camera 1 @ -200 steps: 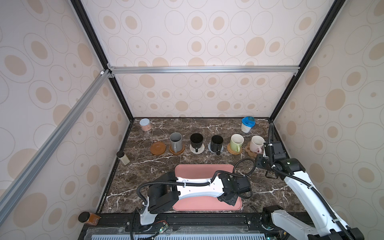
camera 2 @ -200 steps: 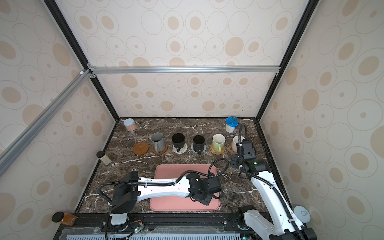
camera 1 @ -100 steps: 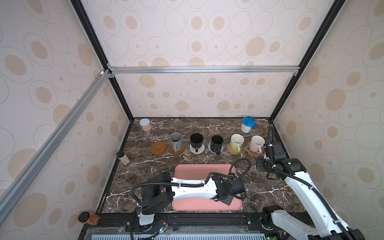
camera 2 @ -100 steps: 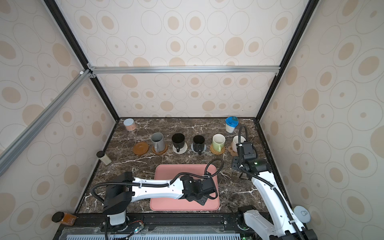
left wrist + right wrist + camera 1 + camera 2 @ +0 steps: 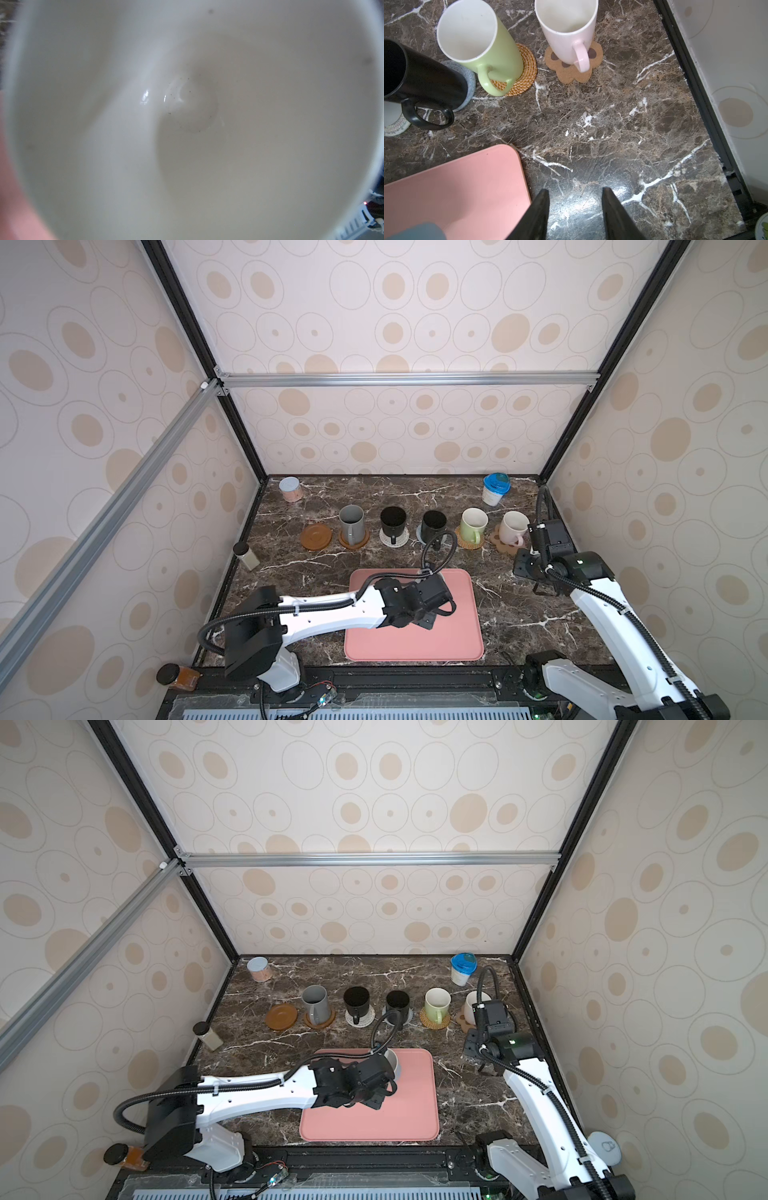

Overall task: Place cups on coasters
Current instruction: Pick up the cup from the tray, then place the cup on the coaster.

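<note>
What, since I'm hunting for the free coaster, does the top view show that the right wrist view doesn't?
Only a top view: the empty wooden coaster, the grey mug on a second wooden coaster, and the left arm stretched over the pink tray. Only the right wrist view: the right gripper, its jaws apart and empty above bare table. Both: the light green mug on the rattan coaster, the white-pink mug on the paw coaster, and the tray's corner.
</note>
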`<move>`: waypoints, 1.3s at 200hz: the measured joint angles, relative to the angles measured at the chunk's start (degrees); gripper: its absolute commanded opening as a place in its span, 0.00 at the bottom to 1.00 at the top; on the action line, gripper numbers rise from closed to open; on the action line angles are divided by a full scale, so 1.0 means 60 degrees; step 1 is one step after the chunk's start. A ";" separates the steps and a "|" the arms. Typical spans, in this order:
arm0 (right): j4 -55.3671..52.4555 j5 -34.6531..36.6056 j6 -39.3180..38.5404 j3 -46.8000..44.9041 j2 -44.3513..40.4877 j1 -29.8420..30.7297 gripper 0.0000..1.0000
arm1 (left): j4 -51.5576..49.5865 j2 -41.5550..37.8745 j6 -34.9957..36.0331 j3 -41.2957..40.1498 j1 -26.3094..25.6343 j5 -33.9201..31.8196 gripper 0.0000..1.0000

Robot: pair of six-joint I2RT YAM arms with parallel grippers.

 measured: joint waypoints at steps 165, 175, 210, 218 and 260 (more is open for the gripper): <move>0.0106 -0.0353 0.0222 0.0142 0.0288 0.0000 0.45 | -0.0517 -0.3530 0.0703 -0.2422 0.4393 0.0215 0.07; 0.0106 -0.0346 0.0219 0.0142 0.0284 0.0000 0.45 | -0.0543 -0.3574 0.0852 -0.2419 0.4594 0.0226 0.07; 0.0106 -0.0350 0.0219 0.0142 0.0284 0.0000 0.45 | -0.0809 -0.3752 0.1362 -0.2244 0.5286 0.0353 0.06; 0.0106 -0.0350 0.0219 0.0142 0.0284 0.0000 0.45 | -0.0882 -0.3763 0.1486 -0.2164 0.5464 0.0390 0.06; 0.0113 -0.0350 0.0226 0.0142 0.0288 0.0000 0.45 | -0.1049 -0.3763 0.2120 -0.1814 0.6408 0.0499 0.06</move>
